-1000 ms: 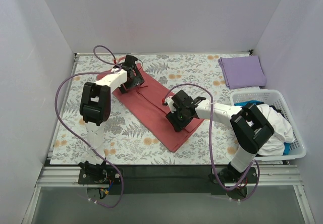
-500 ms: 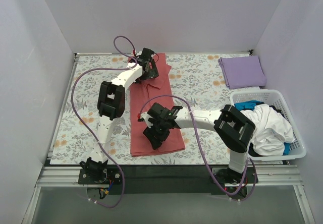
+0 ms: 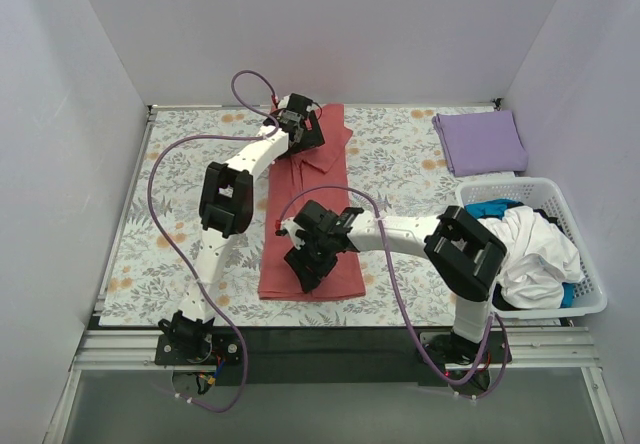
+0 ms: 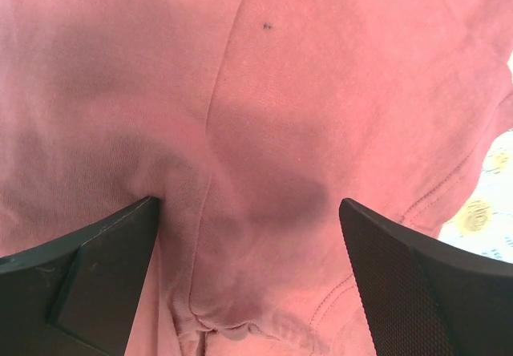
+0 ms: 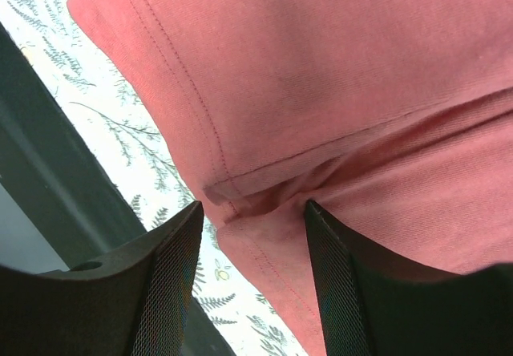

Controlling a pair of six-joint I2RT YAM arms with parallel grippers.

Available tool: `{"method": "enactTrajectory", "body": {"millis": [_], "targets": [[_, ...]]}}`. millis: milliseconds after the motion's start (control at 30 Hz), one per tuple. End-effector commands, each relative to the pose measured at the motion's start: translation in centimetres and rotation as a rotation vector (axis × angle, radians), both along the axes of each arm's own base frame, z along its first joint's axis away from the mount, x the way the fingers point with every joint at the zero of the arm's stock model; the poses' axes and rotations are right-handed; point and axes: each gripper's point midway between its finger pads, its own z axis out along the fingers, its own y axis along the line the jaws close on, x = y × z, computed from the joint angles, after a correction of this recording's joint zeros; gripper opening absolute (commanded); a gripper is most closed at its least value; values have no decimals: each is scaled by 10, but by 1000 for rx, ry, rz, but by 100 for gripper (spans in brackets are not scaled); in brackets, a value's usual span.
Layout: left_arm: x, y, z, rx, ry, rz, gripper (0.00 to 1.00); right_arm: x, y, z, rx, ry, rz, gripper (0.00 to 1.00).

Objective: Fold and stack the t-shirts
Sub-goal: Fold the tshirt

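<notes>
A salmon-red t-shirt point(image 3: 310, 179) lies folded into a long strip on the floral table cloth point(image 3: 170, 254), running from the far edge toward me. My left gripper point(image 3: 303, 132) sits on its far end, jaws wide open, with a wrinkled seam of the shirt point(image 4: 264, 115) between the fingers point(image 4: 248, 204). My right gripper point(image 3: 305, 269) rests at the near end. Its jaws stand open astride the shirt's hemmed corner point(image 5: 321, 67), one finger over the table cloth and one on the shirt point(image 5: 252, 205). A lavender-purple t-shirt point(image 3: 480, 142) lies folded at the far right.
A white slatted basket point(image 3: 590, 299) at the right edge holds a heap of white, blue and dark clothes point(image 3: 530, 249). The table's dark front rail point(image 5: 56, 180) runs close to the shirt's near end. Purple cables loop over both arms.
The red shirt has swung from a diagonal to lie lengthwise, far to near. The left gripper moved right along the far edge; the right gripper moved left and toward me.
</notes>
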Motion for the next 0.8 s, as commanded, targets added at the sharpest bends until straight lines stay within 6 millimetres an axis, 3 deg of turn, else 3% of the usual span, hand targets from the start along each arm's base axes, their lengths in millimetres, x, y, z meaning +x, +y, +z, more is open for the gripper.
{"method": "enactTrajectory", "body": {"millis": [0,67,133,200,233,300,400,500,533,567,633,700,733,767], "targets": [[10,-19,-24,-72,-14,-14,94,-13,-57,-36,-229,50,-16,62],[12,-20,-18,-87,-24,-11,96,-17,-53,-24,-201,73,-2,62],[11,-25,0,-120,-40,-21,97,-19,-50,-11,-173,76,0,62],[6,-26,7,-132,-41,-33,98,-14,-46,12,-119,35,-18,63],[7,-29,34,-158,-84,-43,98,-12,-46,19,-107,19,-26,63],[6,-29,57,-175,-114,-53,98,-4,-45,39,-61,-11,-64,64],[-1,-29,115,-218,-193,-68,98,11,-53,59,-10,-39,-134,64],[-11,-27,146,-237,-227,-76,98,26,-66,72,27,-56,-211,63],[-20,-22,145,-231,-210,-72,98,35,-73,73,25,-54,-263,63],[-28,-17,169,-243,-240,-67,98,38,-79,77,31,-62,-293,63],[-47,-7,175,-239,-214,-44,98,44,-97,73,12,-53,-396,63],[-80,10,177,-223,-183,-12,97,48,-107,70,1,-59,-467,62],[-94,19,171,-206,-148,2,96,48,-115,62,-20,-65,-504,62],[-119,31,141,-163,-74,17,97,47,-117,64,-9,-59,-546,62]]}}
